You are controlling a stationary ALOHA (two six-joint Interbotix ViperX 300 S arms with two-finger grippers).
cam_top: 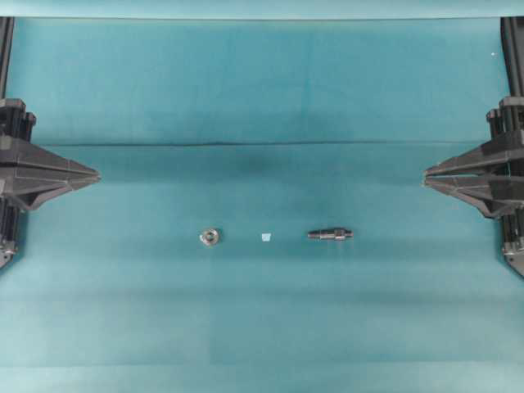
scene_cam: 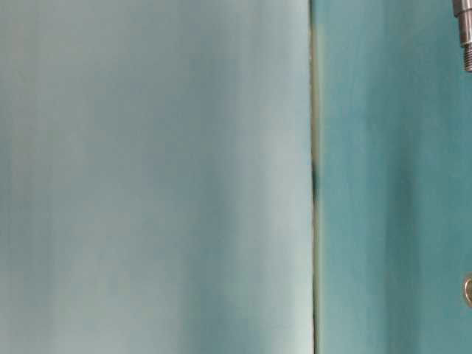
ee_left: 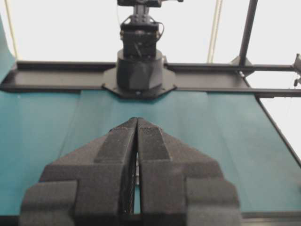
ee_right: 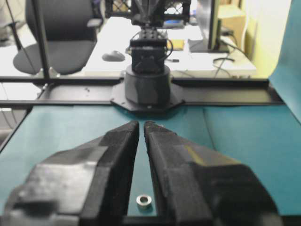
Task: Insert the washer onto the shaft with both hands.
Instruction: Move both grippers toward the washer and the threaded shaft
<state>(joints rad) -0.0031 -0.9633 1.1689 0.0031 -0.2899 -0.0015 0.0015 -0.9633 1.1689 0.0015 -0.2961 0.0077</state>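
Jaws of left gripper are clenched, those of right gripper slightly open, both empty; no readable writing shows.

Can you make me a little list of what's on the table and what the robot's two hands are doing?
washer: lying flat on the teal cloth, left of middle
shaft: lying on its side, right of middle
tape scrap: between washer and shaft, touching neither
left gripper: at the left edge, fingers shut, holding nothing
right gripper: at the right edge, fingers nearly together, holding nothing
washer on shaft: not yet
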